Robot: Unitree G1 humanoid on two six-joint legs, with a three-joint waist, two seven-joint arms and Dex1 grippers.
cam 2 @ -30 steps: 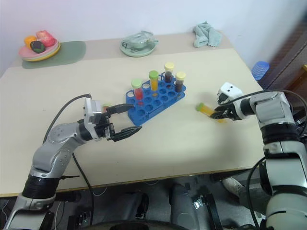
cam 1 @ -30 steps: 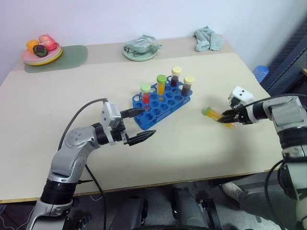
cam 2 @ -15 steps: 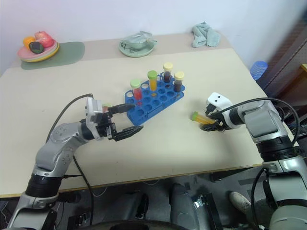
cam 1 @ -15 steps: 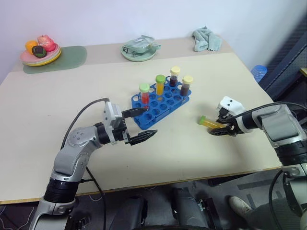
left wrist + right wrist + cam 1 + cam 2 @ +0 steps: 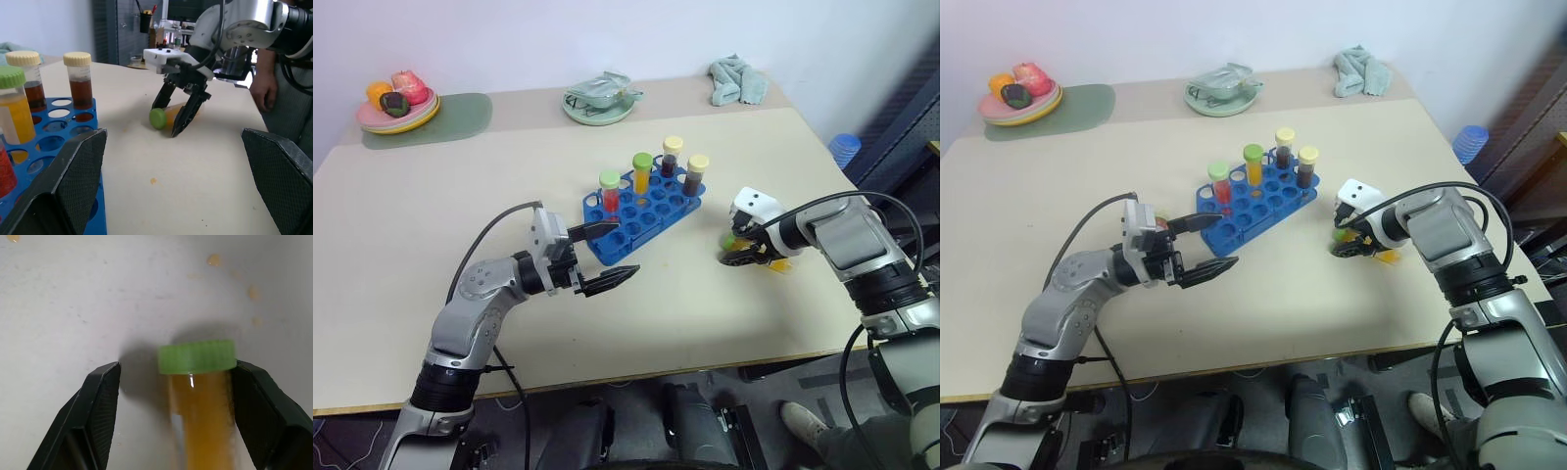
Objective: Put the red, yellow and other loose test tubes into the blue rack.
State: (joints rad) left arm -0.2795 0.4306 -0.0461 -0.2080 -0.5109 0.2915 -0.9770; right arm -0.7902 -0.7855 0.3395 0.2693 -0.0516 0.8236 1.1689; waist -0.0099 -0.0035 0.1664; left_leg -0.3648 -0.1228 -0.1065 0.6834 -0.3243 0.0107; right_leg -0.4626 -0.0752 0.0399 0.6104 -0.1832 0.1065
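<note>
Slippage is your main worry: the yellow tube (image 5: pixel 203 401) is a smooth, round cylinder with a ribbed green cap, lying on its side on the pale matte surface (image 5: pixel 431 225) to the right of the blue rack (image 5: pixel 641 211), and the right claw (image 5: pixel 744 252) straddles it with its fingers spread, one finger close against the tube, the other well off it. Close off-centre like that and you could roll the tube away or pinch it near the cap, so it tilts in the grip. A tilted tube would catch on the rim of the rack's round holes. The rack looks like light hard plastic and already holds four capped tubes upright, so a knock could shift it. Your left claw (image 5: pixel 607 257) hangs wide open and empty just near of the rack.
</note>
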